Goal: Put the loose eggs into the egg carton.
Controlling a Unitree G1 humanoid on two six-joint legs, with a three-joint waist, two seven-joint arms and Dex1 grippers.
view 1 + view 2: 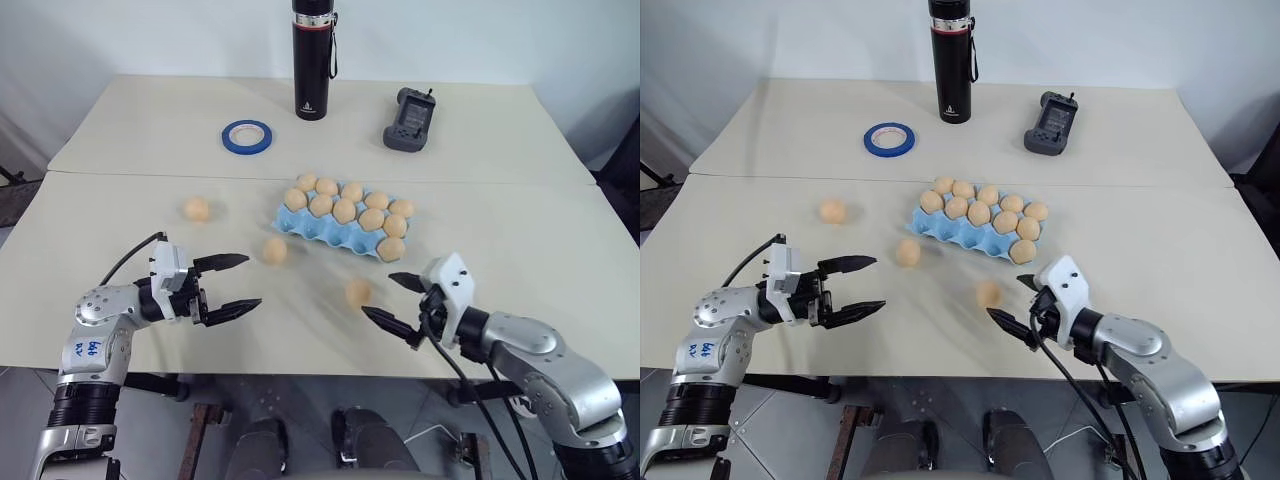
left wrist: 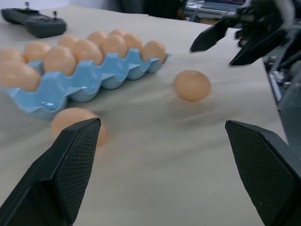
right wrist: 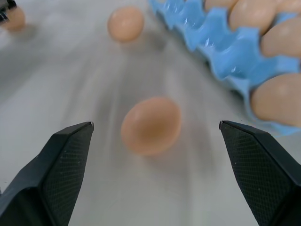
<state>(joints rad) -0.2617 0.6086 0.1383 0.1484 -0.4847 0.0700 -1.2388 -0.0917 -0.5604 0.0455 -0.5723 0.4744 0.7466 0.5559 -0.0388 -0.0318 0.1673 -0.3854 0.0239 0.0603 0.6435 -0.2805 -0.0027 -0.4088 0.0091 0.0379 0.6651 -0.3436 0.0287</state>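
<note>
Three eggs lie loose near the blue carton (image 1: 330, 232), so I'm lining up my wide-open right gripper (image 1: 398, 302) on the egg (image 1: 358, 292) just before it, left gripper (image 1: 234, 283) open and empty.

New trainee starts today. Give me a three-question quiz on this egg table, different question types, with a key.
1. True or false: the right gripper is shut on an egg.
2. How many loose eggs lie on the table outside the egg carton?
3. Which loose egg is nearest the right gripper: A) the left one, B) the middle one, C) the one near the carton's front edge?

Key:
1. False; both it and the left gripper are open and empty.
2. Three.
3. C.
</note>
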